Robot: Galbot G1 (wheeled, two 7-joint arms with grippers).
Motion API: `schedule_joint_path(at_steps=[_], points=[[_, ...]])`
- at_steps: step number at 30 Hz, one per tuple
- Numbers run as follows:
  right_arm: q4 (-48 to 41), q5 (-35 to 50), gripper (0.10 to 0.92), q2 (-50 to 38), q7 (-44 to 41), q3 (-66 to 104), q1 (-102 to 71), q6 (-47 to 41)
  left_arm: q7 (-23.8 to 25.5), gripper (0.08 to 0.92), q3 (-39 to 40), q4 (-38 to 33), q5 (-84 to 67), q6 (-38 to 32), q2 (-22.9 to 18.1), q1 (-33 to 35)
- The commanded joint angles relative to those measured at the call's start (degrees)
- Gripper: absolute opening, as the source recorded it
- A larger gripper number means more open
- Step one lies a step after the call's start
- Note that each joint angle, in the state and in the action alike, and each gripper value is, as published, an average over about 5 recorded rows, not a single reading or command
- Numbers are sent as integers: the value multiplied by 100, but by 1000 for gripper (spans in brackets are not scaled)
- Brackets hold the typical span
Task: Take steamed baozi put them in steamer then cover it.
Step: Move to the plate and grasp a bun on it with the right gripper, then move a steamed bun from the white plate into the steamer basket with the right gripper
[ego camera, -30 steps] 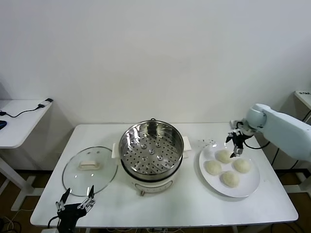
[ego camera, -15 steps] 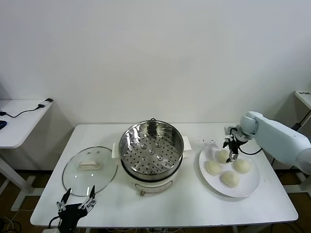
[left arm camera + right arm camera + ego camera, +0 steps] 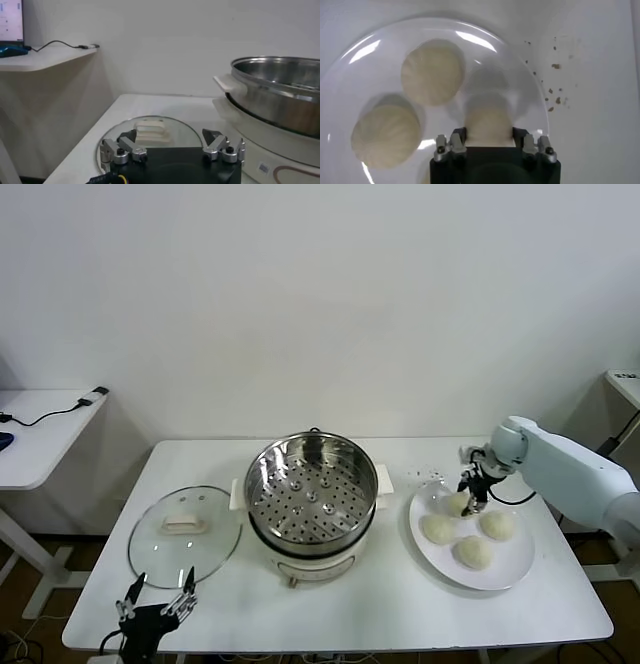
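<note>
Gripping the first bun is the step in hand: the right tool (image 3: 472,496) has its fingers still partly open, closing around the bun (image 3: 458,502) at the back of the white plate (image 3: 513,567), and the right wrist view shows that bun (image 3: 488,125) sitting between the two fingers while it rests on the plate. The left tool (image 3: 155,605) hangs parked at the near left edge of the table (image 3: 400,609), its fingers spread wide and holding nothing, just in front of the glass lid (image 3: 185,536), which lies flat on the table left of the steamer (image 3: 311,489). Counting: four buns, all on the plate, one steamer basket with nothing in it, one lid, one plate. None of the buns has been moved across, so the task is at its very start. The next move, as I judge it, calls for a straight lift clear of the plate rim, a carry leftward over the steel rim, and a gentle set-down on the perforated floor; soft dough may dent or stick to the fingers.
</note>
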Motion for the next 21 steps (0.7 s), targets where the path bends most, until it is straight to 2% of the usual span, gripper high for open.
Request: schedule_joint_path(at_steps=[1, 5, 12, 17, 21], points=[[831, 364, 603, -317, -81, -907, 1163, 79, -4, 823, -3, -47, 7, 20, -4, -1], [1531, 1066, 602, -259, -301, -2155, 3023, 563, -2, 823, 8, -109, 22, 50, 12, -21], [2925, 1872, 602, 636, -598, -2996, 5372, 1848, 1, 823, 41, -134, 167, 38, 10, -61], [3953, 1729, 602, 1393, -428, -2988, 5765, 2867, 0, 823, 31, -133, 177, 47, 24, -78], [4310, 1107, 602, 1816, -227, -2930, 5436, 3650, -2, 823, 27, -133, 159, 79, 29, -108]])
